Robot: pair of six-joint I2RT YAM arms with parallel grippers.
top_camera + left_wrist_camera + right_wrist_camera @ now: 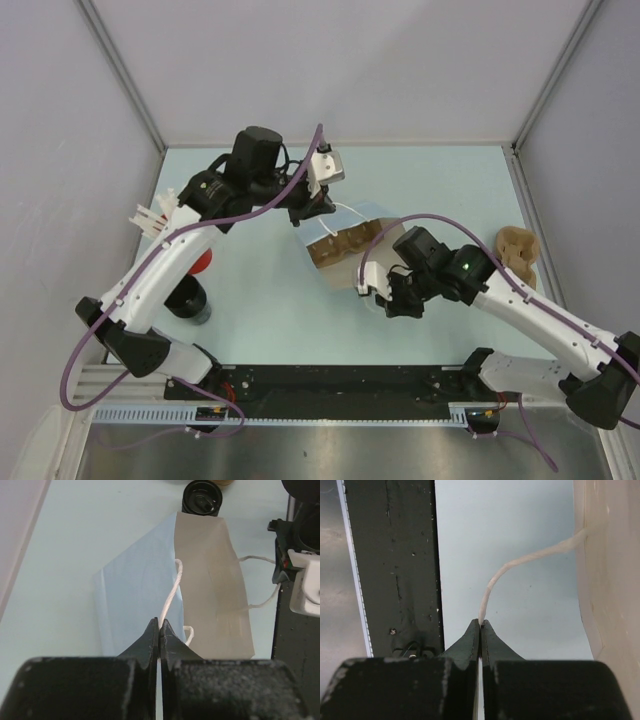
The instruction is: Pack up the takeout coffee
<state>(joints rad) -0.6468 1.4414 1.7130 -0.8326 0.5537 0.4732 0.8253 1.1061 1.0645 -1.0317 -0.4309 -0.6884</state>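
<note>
Where the fingertips of the left gripper (159, 625) meet, a white twisted-cord handle (172, 587) is pinched between jaws pressed together, with no gap visible beside the cord. The cord is traced up to the mouth edge of a pale-blue paper bag (135, 590). The bag's blue outer face is seen on the left and its pale inner face on the right.

The right gripper (480, 624) is likewise closed, and a second white cord handle (520, 562) is nipped at the very tips of its jaws. That cord arches across to the bag wall at the right edge of the right wrist view. A black base rail (395, 555) runs along the left of that view.

A short black disposable cup (202, 497) with a round black sip lid is seen standing upright on the pale table (260, 290), outside the bag, right at its far end. Contact with the bag cannot be told. In the top view this spot is covered by the right arm.

Under the left forearm another dark cup-shaped object (190, 300) is noted beside a red cup (203, 262). A brown pulp carrier (520, 252) lies at the right edge of the table, well apart from the bag.
</note>
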